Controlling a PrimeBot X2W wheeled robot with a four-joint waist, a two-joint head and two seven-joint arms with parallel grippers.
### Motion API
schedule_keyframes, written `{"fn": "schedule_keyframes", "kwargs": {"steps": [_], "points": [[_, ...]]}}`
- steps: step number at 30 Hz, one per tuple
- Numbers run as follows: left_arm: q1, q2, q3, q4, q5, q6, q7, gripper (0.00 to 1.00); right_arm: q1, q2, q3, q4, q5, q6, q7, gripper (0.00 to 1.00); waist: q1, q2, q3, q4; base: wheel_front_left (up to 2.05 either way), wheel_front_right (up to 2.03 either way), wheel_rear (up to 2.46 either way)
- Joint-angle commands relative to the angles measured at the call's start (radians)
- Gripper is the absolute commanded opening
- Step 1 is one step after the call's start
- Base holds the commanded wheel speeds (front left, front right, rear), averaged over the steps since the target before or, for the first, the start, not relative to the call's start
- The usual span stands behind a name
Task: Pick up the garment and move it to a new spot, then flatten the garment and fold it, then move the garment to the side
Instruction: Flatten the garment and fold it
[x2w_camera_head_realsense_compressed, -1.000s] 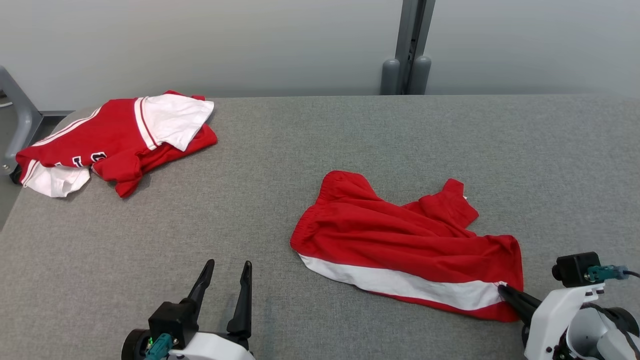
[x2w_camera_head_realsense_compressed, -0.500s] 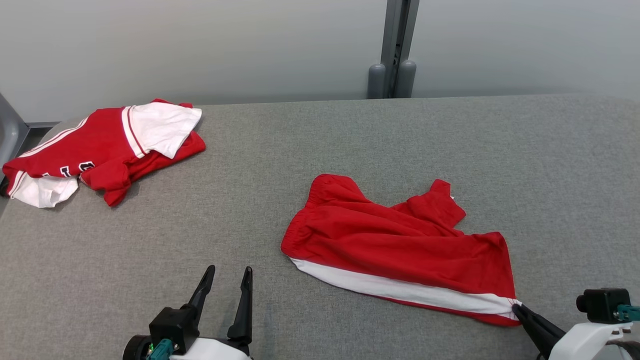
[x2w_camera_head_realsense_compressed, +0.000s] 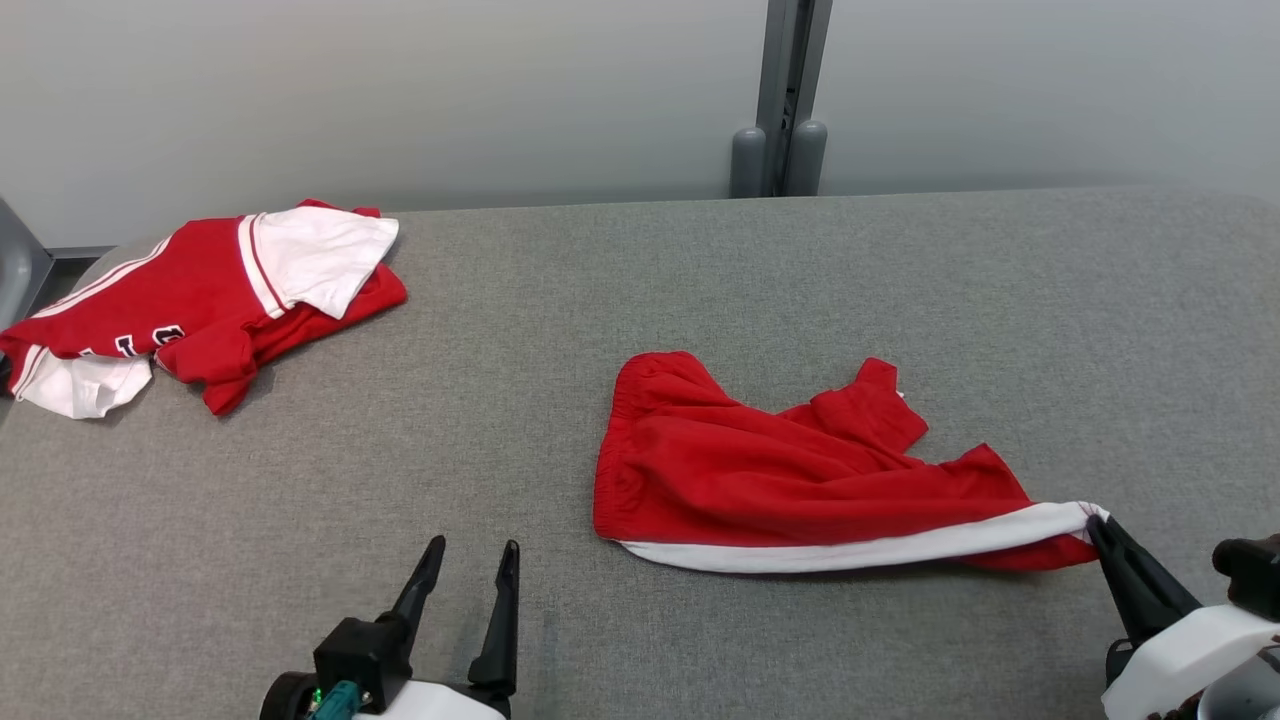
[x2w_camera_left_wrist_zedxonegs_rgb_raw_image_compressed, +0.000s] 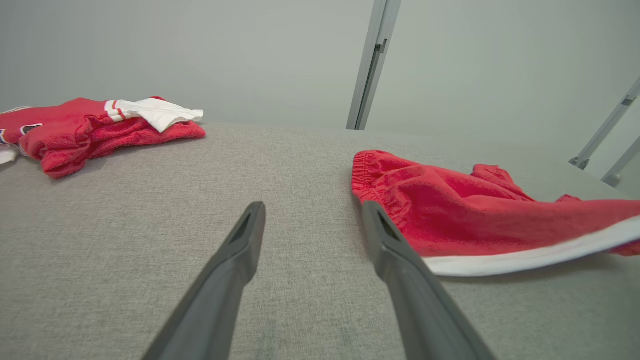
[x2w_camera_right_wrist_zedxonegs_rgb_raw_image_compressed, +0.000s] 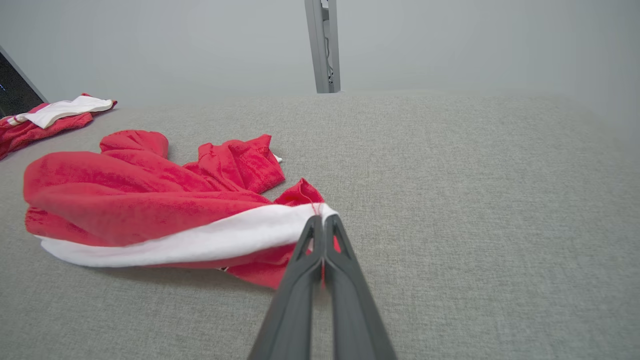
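Observation:
The garment (x2w_camera_head_realsense_compressed: 780, 470) is a pair of red shorts with a white side stripe, lying rumpled on the grey table (x2w_camera_head_realsense_compressed: 640, 300). My right gripper (x2w_camera_head_realsense_compressed: 1098, 524) is shut on the hem corner at the white stripe's end and holds that corner lifted off the table, with the stripe stretched toward it. The right wrist view shows the same pinch, my right gripper (x2w_camera_right_wrist_zedxonegs_rgb_raw_image_compressed: 320, 220) closed on the white and red cloth of the garment (x2w_camera_right_wrist_zedxonegs_rgb_raw_image_compressed: 150, 205). My left gripper (x2w_camera_head_realsense_compressed: 472, 550) stands open near the front edge, left of the garment's waistband (x2w_camera_left_wrist_zedxonegs_rgb_raw_image_compressed: 370, 172), with nothing between its fingers (x2w_camera_left_wrist_zedxonegs_rgb_raw_image_compressed: 250, 235).
A second red and white garment (x2w_camera_head_realsense_compressed: 200, 300) lies bunched at the table's far left corner. A grey post (x2w_camera_head_realsense_compressed: 780, 100) stands behind the back edge against the wall. Bare grey table stretches to the right of the shorts and between the two garments.
My right gripper has lifted and pulled the hem corner to the right and upward, stretching the white stripe and dragging the shorts slightly right. The left gripper stays open in place.

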Motion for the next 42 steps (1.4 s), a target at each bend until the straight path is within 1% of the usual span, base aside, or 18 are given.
{"fn": "schedule_keyframes", "kwargs": {"steps": [1,8,14,19,23,26,29,37,40,42], "points": [[-0.009,0.004,-0.009,0.007,-0.002,-0.011,-0.005,1.00,0.012,0.013,-0.014,0.000,-0.022,0.000,0.004,0.00,0.0000,-0.0001,0.001,0.000,0.00,0.00,0.00],[-0.029,0.004,-0.075,0.063,0.020,-0.071,-0.005,1.00,0.041,0.069,-0.064,-0.003,-0.077,0.000,0.013,0.00,0.0000,-0.0001,0.013,-0.007,0.00,0.00,0.00],[-0.074,0.004,-0.139,0.134,0.038,-0.127,-0.005,1.00,0.030,0.091,-0.109,0.004,-0.105,0.000,-0.017,0.00,0.0000,-0.0001,0.019,-0.022,0.00,0.00,0.00],[-0.133,0.005,-0.194,0.212,0.049,-0.158,-0.003,1.00,0.001,0.089,-0.117,0.026,-0.104,0.000,-0.022,0.00,0.0000,-0.0001,0.024,-0.038,0.00,0.00,0.00],[-0.183,0.011,-0.235,0.273,0.055,-0.170,-0.001,1.00,-0.032,0.075,-0.108,0.059,-0.096,0.000,-0.015,0.00,0.0000,-0.0001,0.029,-0.051,0.00,0.00,0.00],[-0.221,0.011,-0.264,0.327,0.039,-0.176,0.011,1.00,-0.060,0.069,-0.102,0.087,-0.078,0.000,-0.019,0.00,0.0000,-0.0001,0.035,-0.056,0.00,0.00,0.00],[-0.275,0.015,-0.308,0.400,0.064,-0.181,0.010,1.00,-0.089,0.067,-0.090,0.114,-0.056,0.000,-0.026,0.00,0.0000,-0.0001,0.044,-0.063,0.00,0.00,0.00],[-0.402,0.005,-0.407,0.567,0.045,-0.181,-0.002,1.00,-0.161,0.060,-0.026,0.183,-0.011,0.000,-0.050,0.00,0.0000,-0.0001,0.070,-0.085,0.00,0.00,0.00],[-0.405,0.004,-0.428,0.556,0.014,-0.181,-0.003,1.00,-0.172,0.059,-0.017,0.191,-0.003,0.000,-0.058,0.00,0.0000,-0.0001,0.074,-0.090,0.00,0.00,0.00],[-0.411,0.004,-0.442,0.525,-0.006,-0.181,-0.004,1.00,-0.183,0.056,-0.009,0.202,0.004,0.000,-0.066,0.00,0.0000,-0.0001,0.077,-0.093,0.00,0.00,0.00]]}}
